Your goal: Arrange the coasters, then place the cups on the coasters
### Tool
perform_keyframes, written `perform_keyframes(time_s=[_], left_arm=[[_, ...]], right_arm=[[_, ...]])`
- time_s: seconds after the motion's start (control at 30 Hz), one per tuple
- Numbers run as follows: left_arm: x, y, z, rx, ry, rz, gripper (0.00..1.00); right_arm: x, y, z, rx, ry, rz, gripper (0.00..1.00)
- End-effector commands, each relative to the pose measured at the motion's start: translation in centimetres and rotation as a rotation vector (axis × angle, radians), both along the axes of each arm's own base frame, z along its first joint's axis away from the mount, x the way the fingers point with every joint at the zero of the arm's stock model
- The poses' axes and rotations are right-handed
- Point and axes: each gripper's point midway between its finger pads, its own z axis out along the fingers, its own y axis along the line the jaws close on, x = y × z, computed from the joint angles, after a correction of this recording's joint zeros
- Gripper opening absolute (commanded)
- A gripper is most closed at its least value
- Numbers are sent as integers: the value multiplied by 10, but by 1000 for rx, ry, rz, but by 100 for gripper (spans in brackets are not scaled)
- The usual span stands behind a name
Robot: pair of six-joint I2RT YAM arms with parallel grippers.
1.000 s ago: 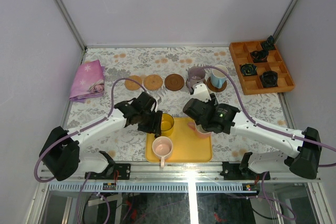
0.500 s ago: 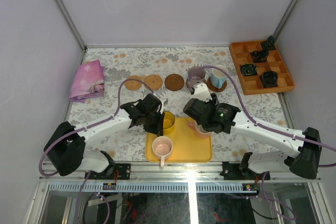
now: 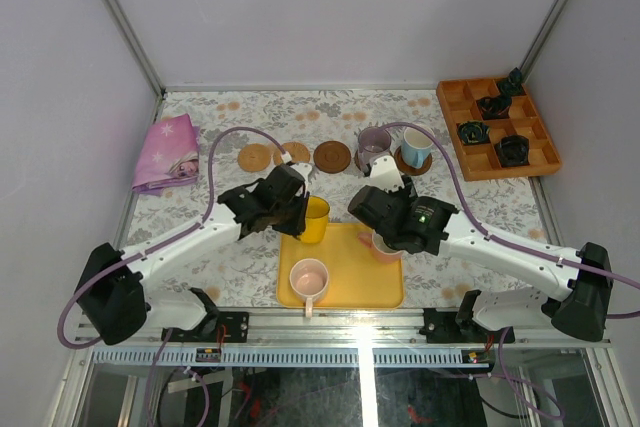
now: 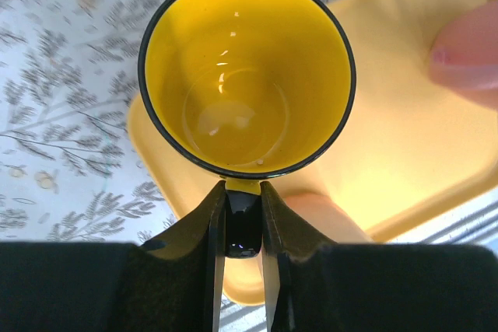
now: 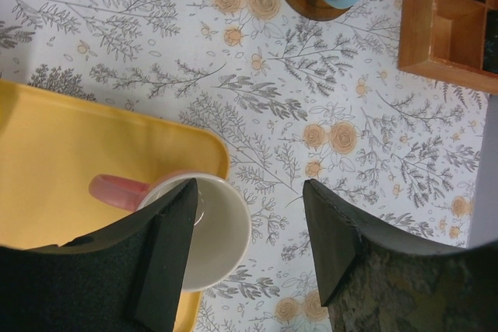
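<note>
I find the left gripper [image 4: 243, 200] pinched narrow on the black handle of the yellow cup [image 4: 245, 75], upright over the far left corner of the yellow tray [image 3: 350, 282]. A free tan coaster [image 3: 255, 157] and dark brown coaster [image 3: 332, 157] lie beyond it toward the table's [image 3: 200, 237] far edge, flat surface between, room ample in my judgement. The right gripper [image 5: 249, 231] stands open above and near a pink cup [image 5: 214, 227] at the tray's right edge.

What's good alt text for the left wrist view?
The left gripper pinches the handle of an empty yellow mug, seen from above. Beneath are a yellow tray and a floral tablecloth; a pink cup shows at the right edge.
</note>
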Motion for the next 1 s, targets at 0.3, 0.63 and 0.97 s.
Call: perform_keyframes(time_s=[0.3, 0.63, 0.97], left_arm=[[94, -12, 79, -42, -464, 95, 0], [175, -24, 109, -258, -694, 178, 0], [226, -44, 99, -282, -806, 159, 0]], right_arm=[[26, -7, 37, 66, -192, -117, 57], [43, -12, 32, 83, -230, -148, 53], [60, -22, 31, 110, -258, -166, 50]])
